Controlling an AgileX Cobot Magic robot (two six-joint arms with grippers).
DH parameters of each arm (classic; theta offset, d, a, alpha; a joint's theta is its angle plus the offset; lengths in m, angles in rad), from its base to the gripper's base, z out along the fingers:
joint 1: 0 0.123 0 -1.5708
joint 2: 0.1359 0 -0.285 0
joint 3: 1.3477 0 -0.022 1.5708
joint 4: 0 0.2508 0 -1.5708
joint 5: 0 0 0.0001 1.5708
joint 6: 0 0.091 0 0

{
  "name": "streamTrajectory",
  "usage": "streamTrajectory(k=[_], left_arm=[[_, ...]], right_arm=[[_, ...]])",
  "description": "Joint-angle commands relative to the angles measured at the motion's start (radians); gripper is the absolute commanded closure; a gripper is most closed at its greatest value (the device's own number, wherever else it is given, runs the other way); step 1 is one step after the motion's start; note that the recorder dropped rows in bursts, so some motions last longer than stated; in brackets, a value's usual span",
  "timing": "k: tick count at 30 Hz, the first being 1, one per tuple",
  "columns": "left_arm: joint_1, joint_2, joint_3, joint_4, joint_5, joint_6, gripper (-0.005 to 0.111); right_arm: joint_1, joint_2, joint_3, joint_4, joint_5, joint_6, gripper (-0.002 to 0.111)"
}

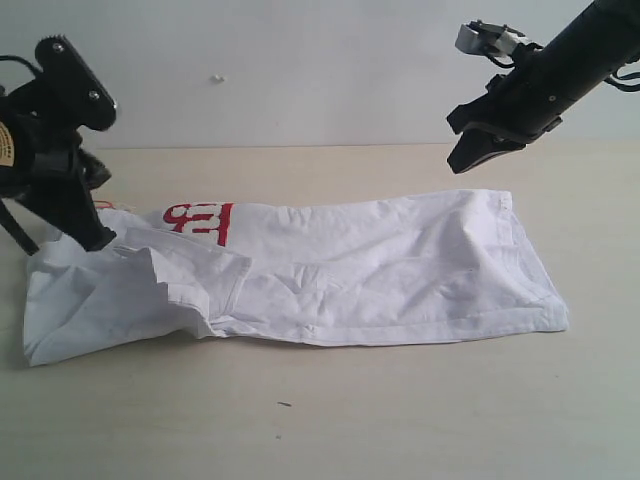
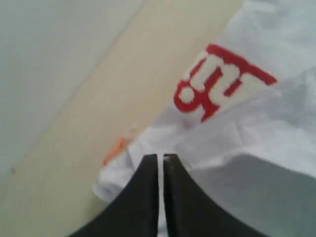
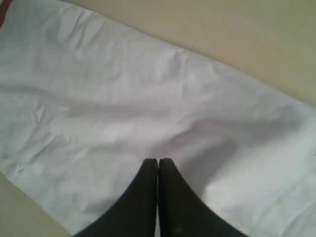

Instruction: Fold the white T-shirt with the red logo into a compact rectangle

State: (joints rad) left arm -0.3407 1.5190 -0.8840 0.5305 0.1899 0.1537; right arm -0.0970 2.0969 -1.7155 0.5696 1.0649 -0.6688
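Pale beige table (image 1: 400, 420) is backed by a white wall (image 1: 300, 70). At mid-frame the shirt (image 1: 380, 270) is laid as a long folded band, its long axis run left to right, collar end at left, hem at right. Part of the logo (image 1: 200, 220) is shown at the band's upper left. The left gripper (image 1: 98, 240) is held above the collar end, jaws drawn almost together; whether cloth is pinched cannot be told. The right gripper (image 1: 462, 160) is held above the hem end, upper right, jaws closed on nothing.
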Motion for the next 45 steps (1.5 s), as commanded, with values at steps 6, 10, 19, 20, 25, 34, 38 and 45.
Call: streamTrajectory(k=[6, 10, 19, 20, 25, 34, 38, 45], left_arm=[[-0.079, 0.024, 0.002, -0.668, 0.436, 0.524, 0.107], [-0.079, 0.087, 0.002, -0.861, 0.421, 0.660, 0.107], [-0.079, 0.276, -0.023, -0.854, 0.240, 0.684, 0.107], [-0.079, 0.291, -0.034, -0.852, 0.217, 0.684, 0.107], [-0.079, 0.305, -0.088, -0.850, 0.099, 0.684, 0.107], [-0.079, 0.337, -0.154, -0.850, 0.052, 0.725, 0.107], [-0.082, 0.390, -0.154, -0.861, 0.054, 0.735, 0.107], [-0.141, 0.431, -0.193, -0.904, 0.034, 0.729, 0.107]], right_arm=[[0.003, -0.007, 0.006, 0.059, 0.022, -0.011, 0.105], [0.003, -0.007, 0.006, 0.058, 0.038, -0.011, 0.105], [0.003, -0.007, 0.006, 0.059, 0.014, -0.011, 0.105], [0.003, -0.007, 0.006, 0.057, 0.012, -0.011, 0.105], [0.003, -0.007, 0.006, 0.057, 0.003, -0.011, 0.105], [0.003, -0.007, 0.006, 0.021, -0.041, -0.022, 0.105], [0.003, -0.007, 0.006, 0.021, -0.045, -0.020, 0.105], [0.003, -0.007, 0.006, 0.021, -0.048, -0.020, 0.105]])
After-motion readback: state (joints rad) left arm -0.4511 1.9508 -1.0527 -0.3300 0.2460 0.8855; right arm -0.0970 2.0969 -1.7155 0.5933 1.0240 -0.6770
